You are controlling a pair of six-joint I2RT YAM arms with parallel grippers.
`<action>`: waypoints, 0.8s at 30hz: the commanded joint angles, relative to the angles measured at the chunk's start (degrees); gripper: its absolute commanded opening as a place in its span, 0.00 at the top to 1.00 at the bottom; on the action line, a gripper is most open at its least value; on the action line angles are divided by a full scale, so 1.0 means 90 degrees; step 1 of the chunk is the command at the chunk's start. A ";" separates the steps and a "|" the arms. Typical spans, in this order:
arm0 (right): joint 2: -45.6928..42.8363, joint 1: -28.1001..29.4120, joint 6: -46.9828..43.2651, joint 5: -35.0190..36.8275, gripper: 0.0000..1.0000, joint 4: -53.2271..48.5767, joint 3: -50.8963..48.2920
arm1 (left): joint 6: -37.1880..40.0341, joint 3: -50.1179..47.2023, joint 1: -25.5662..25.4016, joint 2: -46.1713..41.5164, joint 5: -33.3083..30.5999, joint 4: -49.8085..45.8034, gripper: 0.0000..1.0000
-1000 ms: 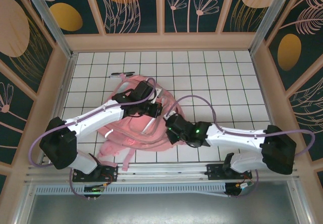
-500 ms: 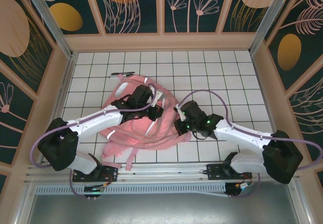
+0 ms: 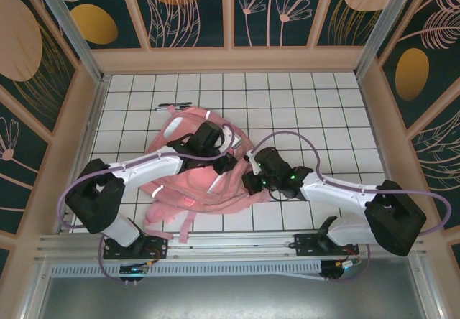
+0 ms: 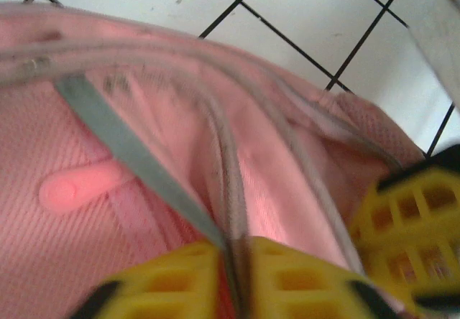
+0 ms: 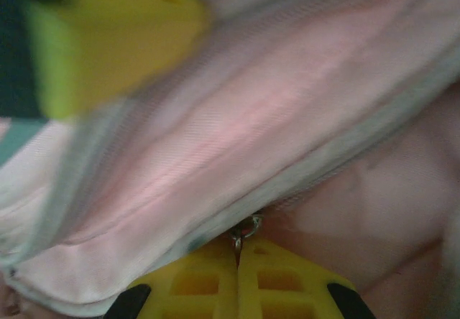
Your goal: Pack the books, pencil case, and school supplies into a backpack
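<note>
The pink backpack [image 3: 188, 184] lies flat on the white gridded table between my two arms. My left gripper [image 3: 228, 162] rests on its upper right part. Its yellow fingers [image 4: 180, 279] are pinched on a grey-edged seam [image 4: 228, 190] of the backpack [image 4: 86, 154]. My right gripper [image 3: 249, 182] sits at the bag's right edge, shut on the zipper pull, whose small metal ring [image 5: 248, 228] shows at the fingertips [image 5: 208, 276]. Loose dark pens [image 3: 172, 106] lie on the table beyond the bag. The books and the pencil case are out of view.
Wooden walls [image 3: 230, 59] fence the table on three sides. Bare white tiles [image 3: 316, 111] stretch to the right of and beyond the bag. A pink strap [image 3: 184, 225] trails toward the near rail [image 3: 230, 246]. Purple cables loop over both arms.
My right gripper swung up and right along the bag's edge, then came back slightly left. My left arm's elbow drew in and its gripper shifted a little right. The bag's fabric shifted.
</note>
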 commanded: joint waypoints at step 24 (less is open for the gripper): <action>-0.1048 -0.0339 0.0425 -0.2343 1.00 0.1538 -0.0972 | -0.0711 -0.2313 -0.1411 -0.2252 -0.0823 0.1073 0.37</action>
